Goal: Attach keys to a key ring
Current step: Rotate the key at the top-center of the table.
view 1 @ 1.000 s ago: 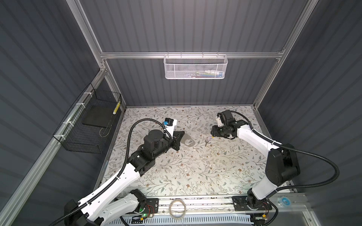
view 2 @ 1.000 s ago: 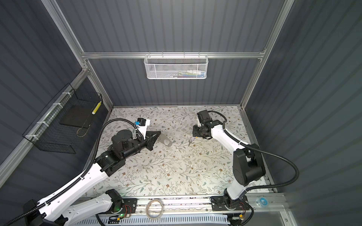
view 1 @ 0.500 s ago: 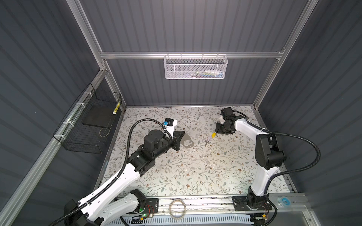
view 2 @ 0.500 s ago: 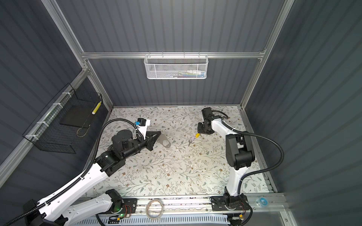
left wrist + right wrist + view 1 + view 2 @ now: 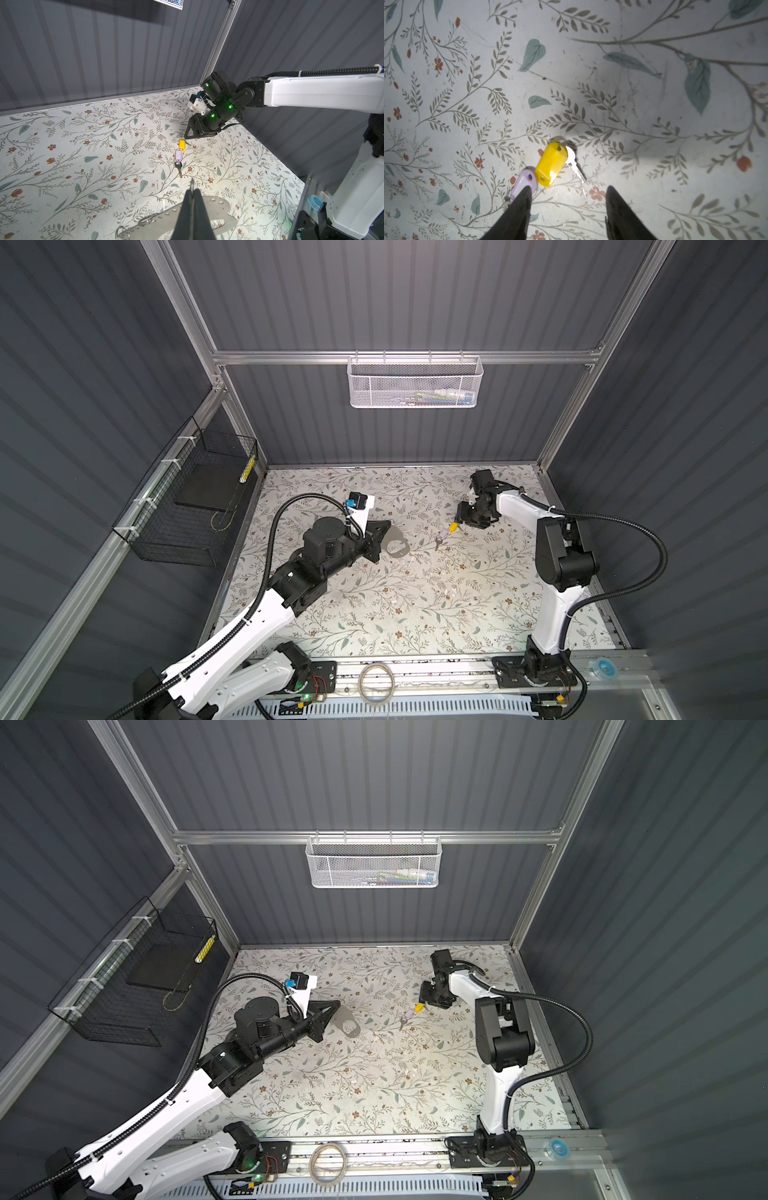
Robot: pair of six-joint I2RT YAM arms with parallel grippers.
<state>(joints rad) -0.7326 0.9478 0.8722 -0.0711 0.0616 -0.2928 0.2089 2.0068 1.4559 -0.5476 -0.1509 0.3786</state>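
Left gripper (image 5: 385, 526) is pinching the key ring (image 5: 397, 546) with jaws closed; right gripper (image 5: 568, 189) is hovering, jaws apart and empty, over the keys.
The yellow key (image 5: 454, 526) and lilac key (image 5: 443, 534) are lying end to end on the floral table (image 5: 415, 605), right of centre, their shared long axis slanting from far right to near left (lilac blade pointing near left). The key ring's length is running toward the near right.

The key ring (image 5: 395, 546) sits left of the table's (image 5: 415, 605) centre, its edge in the left gripper (image 5: 192, 193). The keys (image 5: 446, 532) lie on the table to its right, apart from it, touching end to end, just beside the right gripper (image 5: 568, 190). A tape roll (image 5: 376, 682) lies on the front rail (image 5: 457, 672).
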